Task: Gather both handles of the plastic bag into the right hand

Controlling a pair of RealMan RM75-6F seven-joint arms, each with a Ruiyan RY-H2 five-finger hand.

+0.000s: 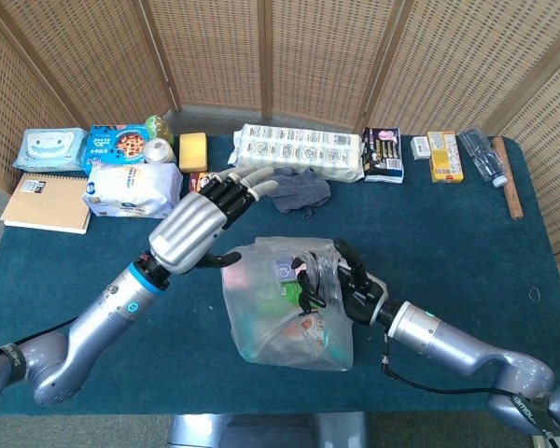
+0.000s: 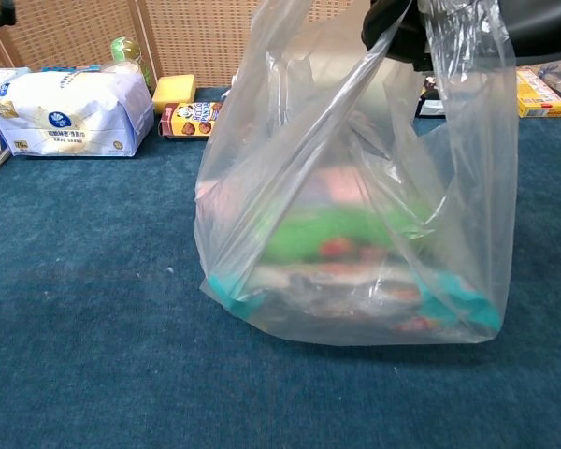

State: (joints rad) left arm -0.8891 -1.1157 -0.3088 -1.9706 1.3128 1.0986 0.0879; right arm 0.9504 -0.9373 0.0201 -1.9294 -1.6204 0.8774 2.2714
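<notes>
A clear plastic bag (image 1: 282,317) filled with colourful packets stands on the blue table near the front middle. In the chest view the bag (image 2: 355,215) fills most of the frame. My right hand (image 1: 343,283) grips the bunched handles (image 1: 315,271) at the bag's top right, and its dark fingers (image 2: 397,28) close on the plastic at the top of the chest view. My left hand (image 1: 202,224) hovers up and to the left of the bag, fingers stretched out and holding nothing. It is clear of the plastic.
Along the table's back edge lie a notebook (image 1: 45,202), a white pack (image 1: 133,189), a yellow sponge (image 1: 193,150), a long white pack (image 1: 299,150), a grey cloth (image 1: 299,189), a yellow box (image 1: 445,156) and a wooden stick (image 1: 507,176). Wicker screens stand behind.
</notes>
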